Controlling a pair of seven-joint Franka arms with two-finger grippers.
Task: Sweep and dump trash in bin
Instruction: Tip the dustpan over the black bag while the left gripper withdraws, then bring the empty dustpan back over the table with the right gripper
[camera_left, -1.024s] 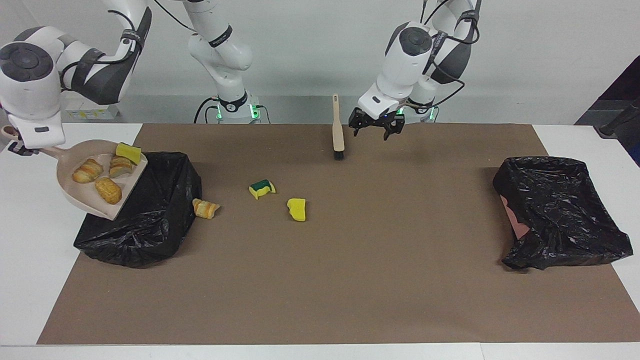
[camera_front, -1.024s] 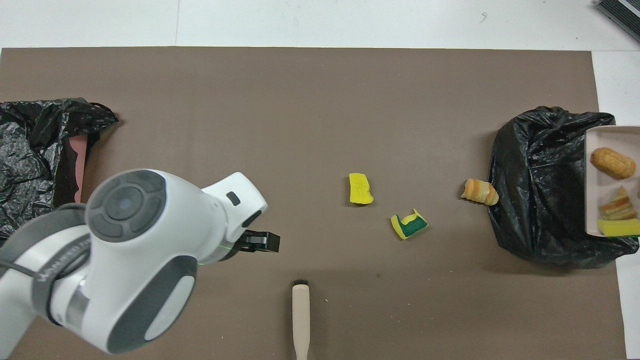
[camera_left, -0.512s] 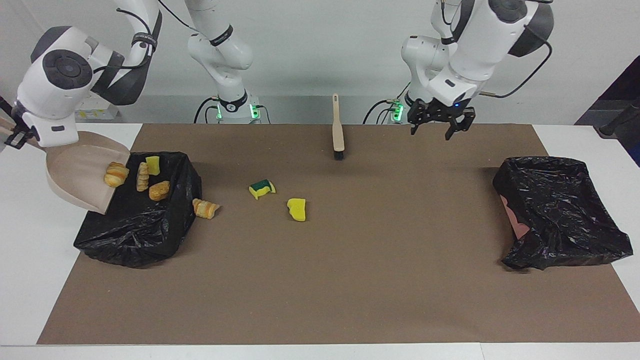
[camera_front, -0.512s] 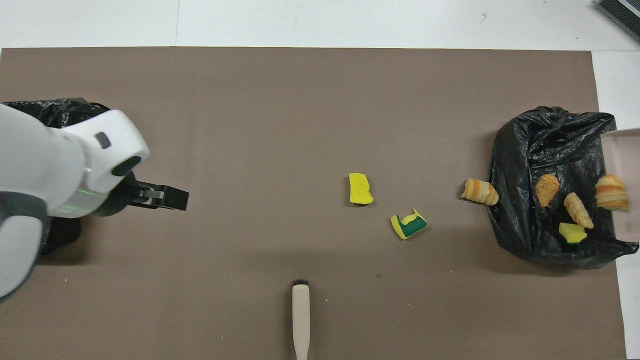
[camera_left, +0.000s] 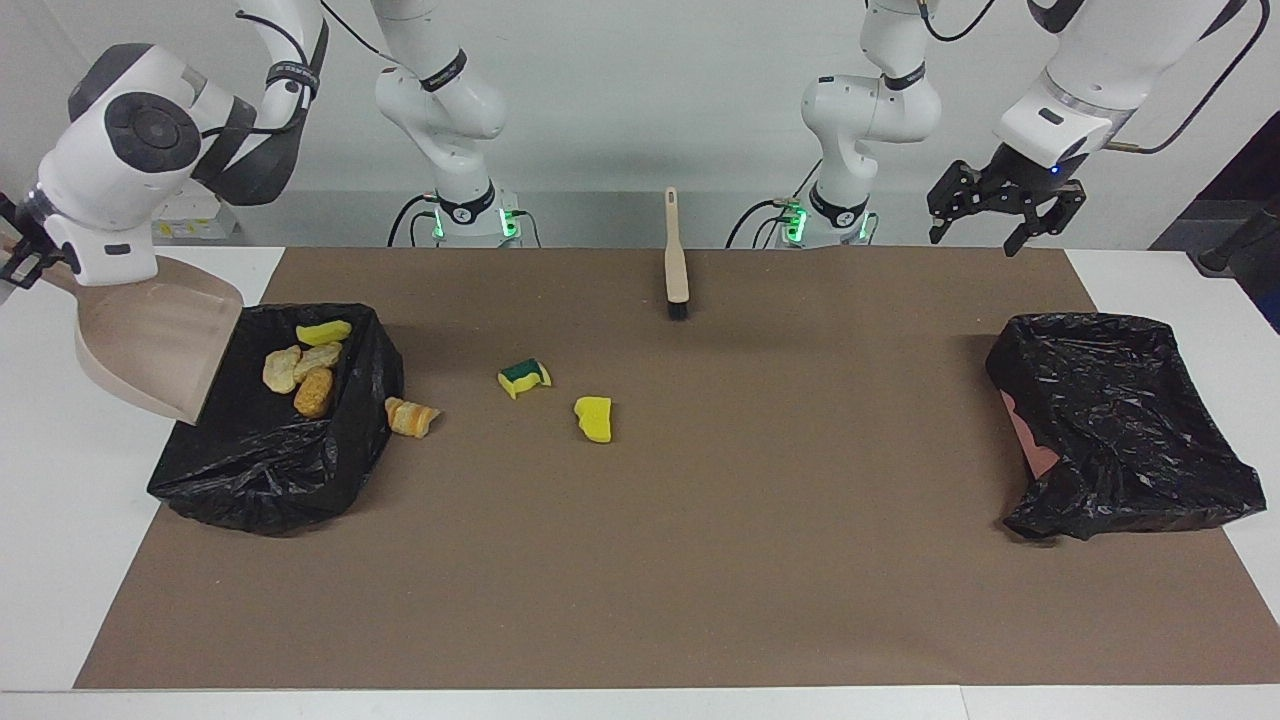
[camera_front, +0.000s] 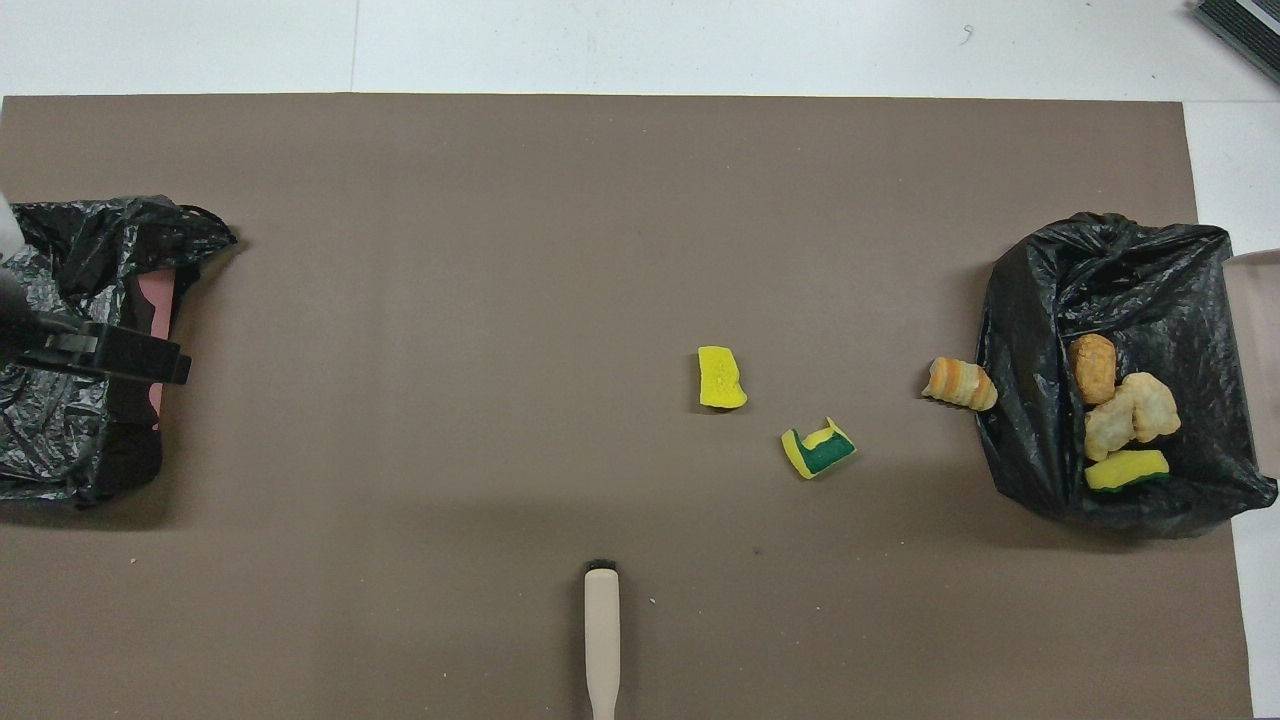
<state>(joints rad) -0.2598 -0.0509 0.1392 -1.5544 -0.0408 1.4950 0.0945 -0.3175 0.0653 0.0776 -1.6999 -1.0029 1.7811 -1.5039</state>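
My right gripper is shut on the handle of the beige dustpan, which hangs tilted and empty over the rim of the black-bagged bin at the right arm's end. Inside that bin lie pieces of the trash: a yellow sponge and bread-like lumps. On the mat rest a bread lump beside the bin, a green-backed sponge and a yellow sponge. The brush lies near the robots. My left gripper hangs open and empty, high over the left arm's end.
A second black-bagged bin stands at the left arm's end, and the left gripper's fingers show over it from overhead. The brown mat covers most of the white table.
The dustpan tipped steeper and its scraps slid off into the bin. The left arm swung away from the brush toward its own end of the table and rose.
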